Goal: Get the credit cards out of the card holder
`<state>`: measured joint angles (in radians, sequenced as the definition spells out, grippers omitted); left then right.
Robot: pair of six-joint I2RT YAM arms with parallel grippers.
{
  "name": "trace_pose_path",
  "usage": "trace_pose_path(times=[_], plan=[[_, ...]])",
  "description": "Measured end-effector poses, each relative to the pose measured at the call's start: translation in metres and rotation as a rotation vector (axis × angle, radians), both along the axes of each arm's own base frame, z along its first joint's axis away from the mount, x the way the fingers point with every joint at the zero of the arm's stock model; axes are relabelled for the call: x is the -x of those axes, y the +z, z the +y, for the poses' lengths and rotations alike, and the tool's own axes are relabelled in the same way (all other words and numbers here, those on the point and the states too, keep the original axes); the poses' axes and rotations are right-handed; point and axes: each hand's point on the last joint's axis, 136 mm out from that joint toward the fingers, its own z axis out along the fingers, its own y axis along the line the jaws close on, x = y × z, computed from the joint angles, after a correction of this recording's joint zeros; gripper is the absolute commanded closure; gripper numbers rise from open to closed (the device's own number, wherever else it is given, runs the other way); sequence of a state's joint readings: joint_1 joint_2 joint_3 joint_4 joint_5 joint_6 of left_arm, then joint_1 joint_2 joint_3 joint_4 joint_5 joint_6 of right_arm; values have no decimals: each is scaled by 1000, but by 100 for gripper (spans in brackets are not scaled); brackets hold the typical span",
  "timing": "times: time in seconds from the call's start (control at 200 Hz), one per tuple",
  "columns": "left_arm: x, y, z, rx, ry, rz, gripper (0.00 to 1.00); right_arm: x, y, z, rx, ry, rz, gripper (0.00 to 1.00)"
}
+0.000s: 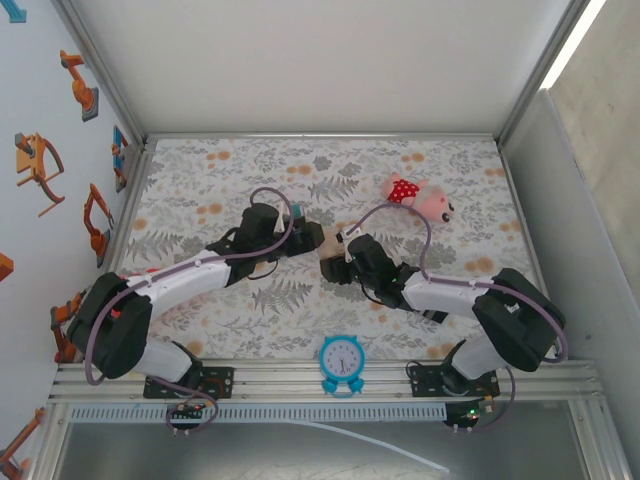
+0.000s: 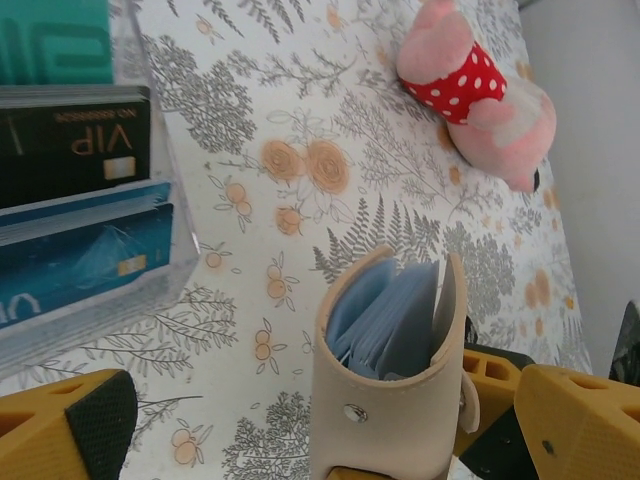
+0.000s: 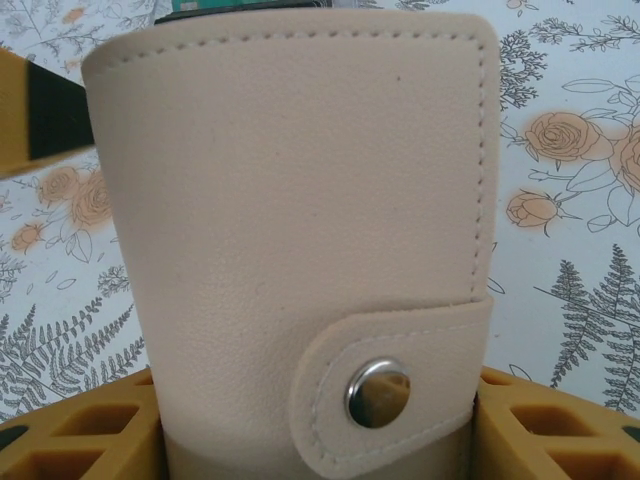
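Tan card holder, blue sleeves inside

**One word can be read, on a black card**

The black card carries the word "VIP" in gold letters. Beside it runs a smaller gold line that seems to hold "NO" and a row of digits, too small to read surely. The teal card shows parts of large pale letters, cut by the picture's edge and not readable. The blue card has one pale mark at its left end, also cut. The blue clock has a white dial, its numbers too small to read.
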<state>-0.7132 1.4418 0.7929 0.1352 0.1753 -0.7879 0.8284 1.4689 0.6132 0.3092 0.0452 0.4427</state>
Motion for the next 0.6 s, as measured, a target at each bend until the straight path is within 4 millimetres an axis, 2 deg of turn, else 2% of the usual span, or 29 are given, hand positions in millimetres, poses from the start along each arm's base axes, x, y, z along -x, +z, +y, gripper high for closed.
trace_pose_path(times=[0.195, 0.601], plan=[[1, -11, -9, 9, -27, 21, 7, 3, 1, 3, 3, 17, -8, 44], [0, -5, -22, 64, -61, 7, 21, 0, 17, 12, -30, 29, -47, 44]])
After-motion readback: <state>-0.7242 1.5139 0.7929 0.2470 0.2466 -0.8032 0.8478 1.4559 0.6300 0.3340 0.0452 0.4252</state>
